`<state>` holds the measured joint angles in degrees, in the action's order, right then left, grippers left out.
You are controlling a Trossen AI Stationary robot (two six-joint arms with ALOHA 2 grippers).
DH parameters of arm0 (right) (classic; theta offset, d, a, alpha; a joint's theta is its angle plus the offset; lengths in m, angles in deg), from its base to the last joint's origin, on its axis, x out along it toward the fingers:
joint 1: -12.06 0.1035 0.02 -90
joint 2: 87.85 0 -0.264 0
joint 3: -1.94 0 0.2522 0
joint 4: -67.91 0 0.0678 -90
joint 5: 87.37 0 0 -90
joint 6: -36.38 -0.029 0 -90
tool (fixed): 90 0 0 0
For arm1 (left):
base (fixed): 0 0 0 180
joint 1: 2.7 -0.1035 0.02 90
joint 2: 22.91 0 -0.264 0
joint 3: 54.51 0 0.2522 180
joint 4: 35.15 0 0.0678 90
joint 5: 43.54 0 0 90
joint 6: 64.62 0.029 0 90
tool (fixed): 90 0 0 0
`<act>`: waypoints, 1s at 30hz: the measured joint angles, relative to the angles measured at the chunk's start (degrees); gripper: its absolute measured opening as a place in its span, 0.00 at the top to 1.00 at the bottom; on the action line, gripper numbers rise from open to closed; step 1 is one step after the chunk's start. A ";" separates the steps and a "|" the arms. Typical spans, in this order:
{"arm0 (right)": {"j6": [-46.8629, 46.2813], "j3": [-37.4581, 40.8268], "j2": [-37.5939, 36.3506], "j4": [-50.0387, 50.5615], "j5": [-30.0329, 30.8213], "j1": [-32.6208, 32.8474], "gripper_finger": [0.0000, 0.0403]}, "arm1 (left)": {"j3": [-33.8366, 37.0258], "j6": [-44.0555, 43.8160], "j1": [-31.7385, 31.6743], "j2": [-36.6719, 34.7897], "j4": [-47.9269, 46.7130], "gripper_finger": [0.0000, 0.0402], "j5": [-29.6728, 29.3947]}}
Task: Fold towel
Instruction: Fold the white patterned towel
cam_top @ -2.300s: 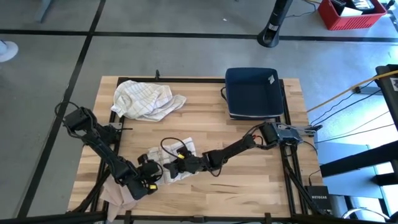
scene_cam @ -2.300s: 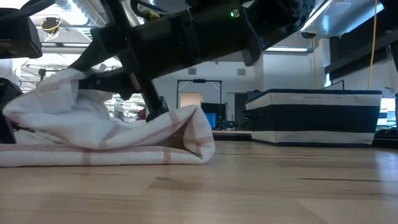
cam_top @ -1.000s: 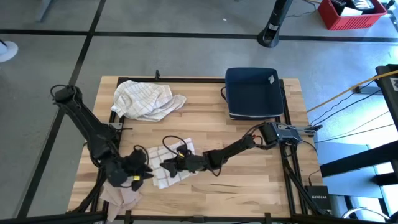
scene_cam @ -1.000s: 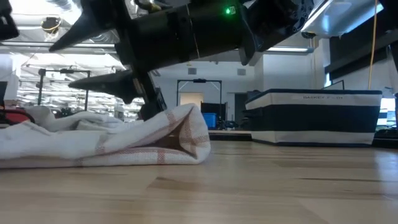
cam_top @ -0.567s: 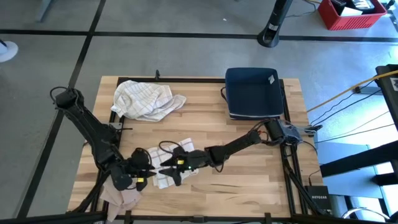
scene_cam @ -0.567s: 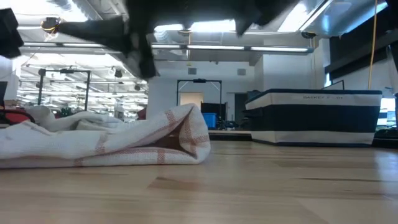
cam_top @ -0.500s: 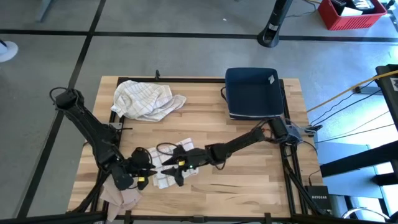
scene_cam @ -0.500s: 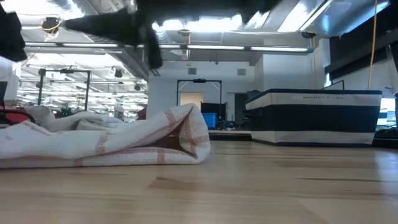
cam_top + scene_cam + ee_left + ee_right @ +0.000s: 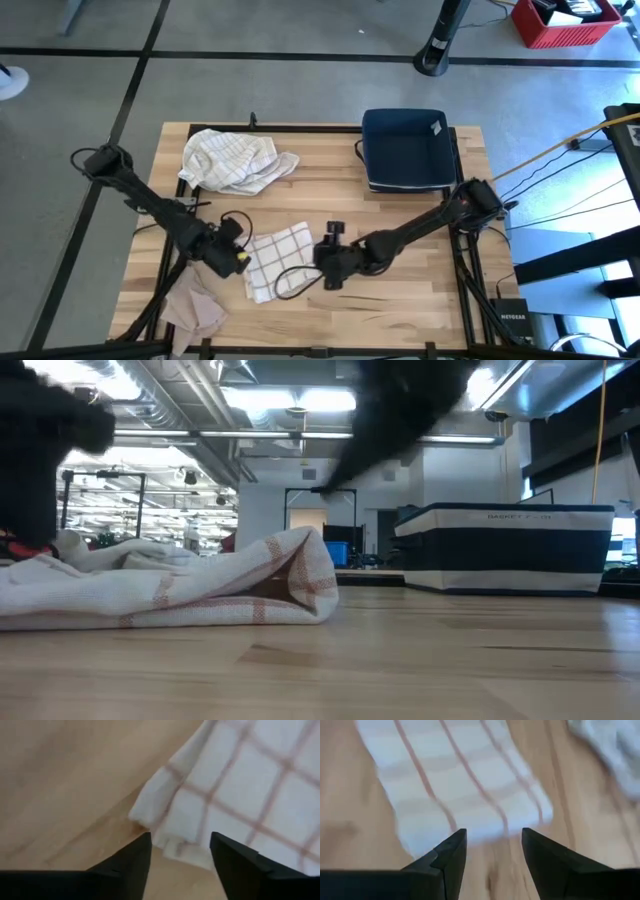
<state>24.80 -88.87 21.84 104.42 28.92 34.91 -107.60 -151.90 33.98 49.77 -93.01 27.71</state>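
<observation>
Towel (image 9: 276,258), white with thin red check lines, lies folded flat on the wooden table (image 9: 400,300), between the 2 grippers and touching neither. From the low view it sits as a soft, slumped stack with a rounded fold at one end, so I judge it light, limp and easy to drag or bunch; it will not hold a shape when lifted by 1 point. A clean fold likely calls for taking 2 corners of the same edge at once, pinching all layers near the hem, where the cloth is thickest.

Right gripper (image 9: 328,262) hovers just beside the towel's edge, fingers (image 9: 445,857) spread with bare wood and cloth showing between them, holding nothing. Left gripper (image 9: 234,254) sits just off the opposite edge, its fingers (image 9: 131,860) also apart and empty, with a loose corner (image 9: 150,805) of the towel right ahead of them. That corner looks like the nearest handhold.

A second, crumpled checked cloth (image 9: 235,160) lies well beyond the left gripper, and a dark blue bin (image 9: 407,150) well beyond the right one.
</observation>
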 joint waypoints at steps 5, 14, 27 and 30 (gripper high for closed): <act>-5.20 13.25 -4.64 -9.08 1.67 -0.53 0.52 | 4.28 -3.18 -1.23 -0.04 5.60 0.42 2.96; -10.51 24.89 -7.52 -26.90 -1.84 -0.33 0.52 | 9.03 -4.86 -1.21 -0.04 16.10 0.42 2.95; -10.49 25.30 -6.14 -29.27 -1.29 -0.38 0.52 | 8.38 -6.39 -1.21 -0.69 19.73 0.62 2.06; -10.52 25.30 -5.29 -29.59 -1.51 -0.33 0.52 | 7.76 -5.66 -1.21 -1.03 19.60 0.65 2.04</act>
<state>14.28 -63.57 16.56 74.83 27.40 34.58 -99.85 -157.56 32.76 48.74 -73.41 29.76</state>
